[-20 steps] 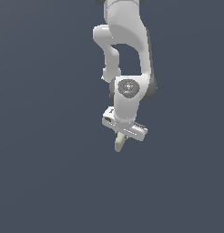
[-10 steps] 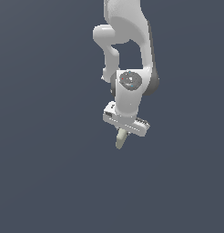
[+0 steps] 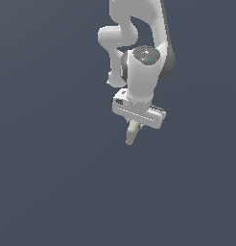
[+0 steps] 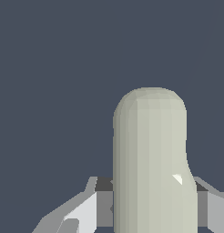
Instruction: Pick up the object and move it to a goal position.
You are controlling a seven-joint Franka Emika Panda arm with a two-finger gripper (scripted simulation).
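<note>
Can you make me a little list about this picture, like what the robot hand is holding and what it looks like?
robot: one white arm, reaching down from the top of the exterior view
hand: gripper, closed on the object
object: small pale cream piece with a rounded end, a bit like a tiny banana
how it sits: pinched between the fingers, its free end sticking out below them
wrist view: the piece fills much of the picture
background: plain dark grey-blue
goal spot: no marker visible
</note>
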